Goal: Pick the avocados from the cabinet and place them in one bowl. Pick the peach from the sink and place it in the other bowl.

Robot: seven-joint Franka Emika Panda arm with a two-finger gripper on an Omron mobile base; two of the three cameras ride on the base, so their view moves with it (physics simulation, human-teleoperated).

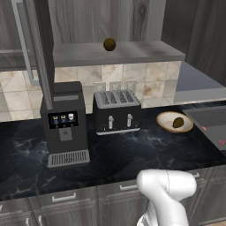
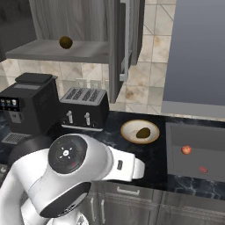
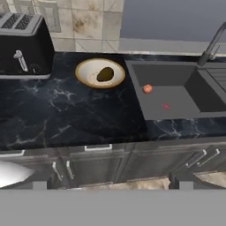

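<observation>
Gripper [image 3: 112,184] at bottom of hand view, tips barely visible, opening can't tell, nothing seen held. Mid-frame: one avocado in bowl [image 3: 88,69]; peach [image 3: 148,88] in sink [image 3: 176,103]. Upper left: second avocado [image 1: 109,44] on cabinet shelf [image 1: 132,52]. Risk: round, may roll off during grasp.

I count two avocados: one on the cabinet shelf [image 1: 109,44] and one in the bowl [image 1: 178,122]. I see one bowl [image 1: 165,121], one peach [image 2: 186,150], one sink [image 3: 176,75], one toaster [image 1: 117,110] and one coffee machine [image 1: 64,123] on the table [image 1: 132,154].
</observation>
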